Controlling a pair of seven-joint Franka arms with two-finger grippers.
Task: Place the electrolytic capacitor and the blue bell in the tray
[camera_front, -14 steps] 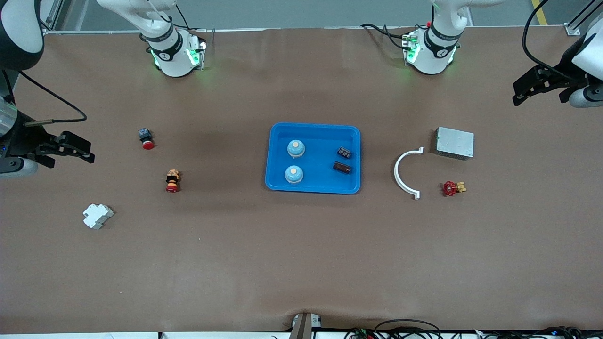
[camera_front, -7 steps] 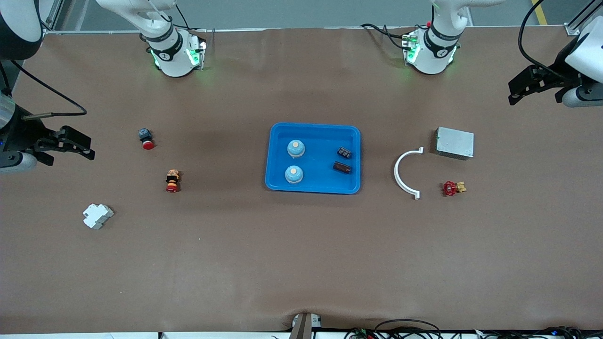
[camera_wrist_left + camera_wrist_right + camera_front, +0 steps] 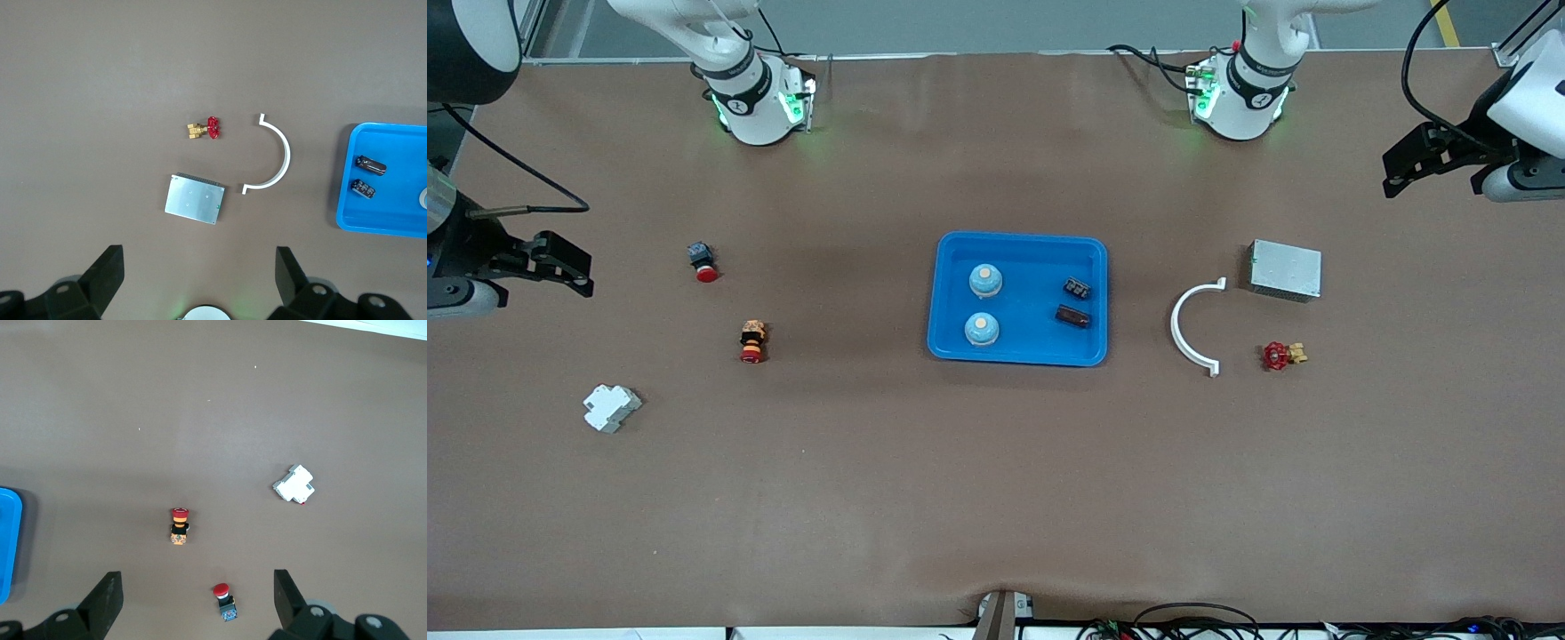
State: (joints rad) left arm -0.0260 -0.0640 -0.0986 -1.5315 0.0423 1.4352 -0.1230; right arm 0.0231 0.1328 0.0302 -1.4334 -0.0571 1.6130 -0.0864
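1. Basically done by the look of it: tray (image 3: 1021,356) sits mid-frame in the front view, holding two blue bells (image 3: 985,281) toward its right-arm end and two electrolytic capacitors (image 3: 1073,316) toward its left-arm end, all apart from each other.
2. You'll see the left claw (image 3: 1405,173) at the upper right of the frame, released and empty, hanging over bare worktop (image 3: 996,498).
3. Right claw (image 3: 569,271) at the mid-left edge, also spread wide, holding nothing.
4. Both claws sit well apart from the tray, parked outboard; my read is you want them off the load so nothing gets bumped.
5. Leftover clutter outside the tray isn't task stuff: white arc (image 3: 1190,327), metal box (image 3: 1285,269), red valve (image 3: 1279,356).
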